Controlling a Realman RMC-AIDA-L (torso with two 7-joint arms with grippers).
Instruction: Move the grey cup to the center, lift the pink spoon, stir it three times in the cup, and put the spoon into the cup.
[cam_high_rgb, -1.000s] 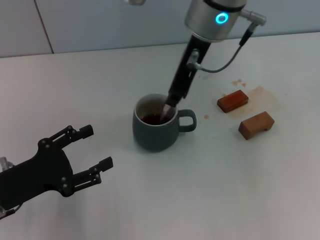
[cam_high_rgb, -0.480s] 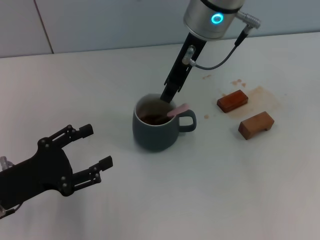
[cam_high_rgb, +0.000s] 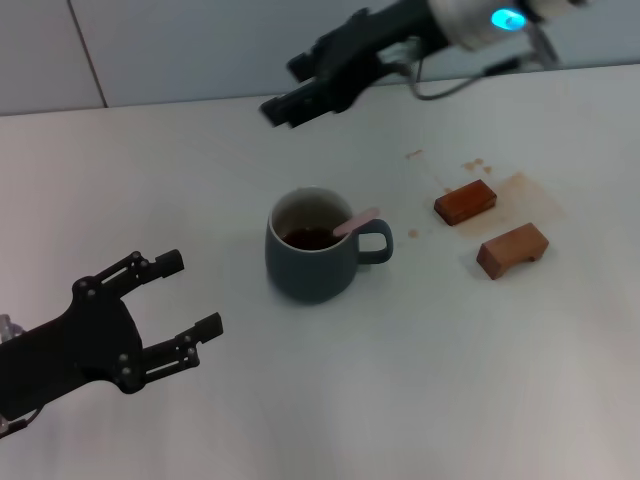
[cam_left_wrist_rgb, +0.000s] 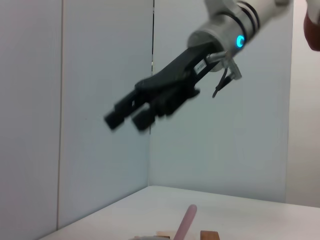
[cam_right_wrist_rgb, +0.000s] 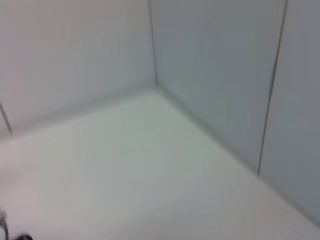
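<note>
Resting inside the rounded dark blue-grey ceramic mug (cam_high_rgb: 313, 246), the slim spoon with the pale pink handle (cam_high_rgb: 356, 221) now leans on the rim above the mug's handle, on the right side. Half a second ago the right gripper (cam_high_rgb: 284, 108) was just above it; it has since let go and swung up and away to the far side, fingers slightly parted and empty. That suggests the task is essentially finished, the mug standing mid-table. The left gripper (cam_high_rgb: 190, 298) waits near left, wide open, holding nothing. Two brown wooden blocks (cam_high_rgb: 489, 225) lie right. The spoon's bowl is hidden in dark liquid.
</note>
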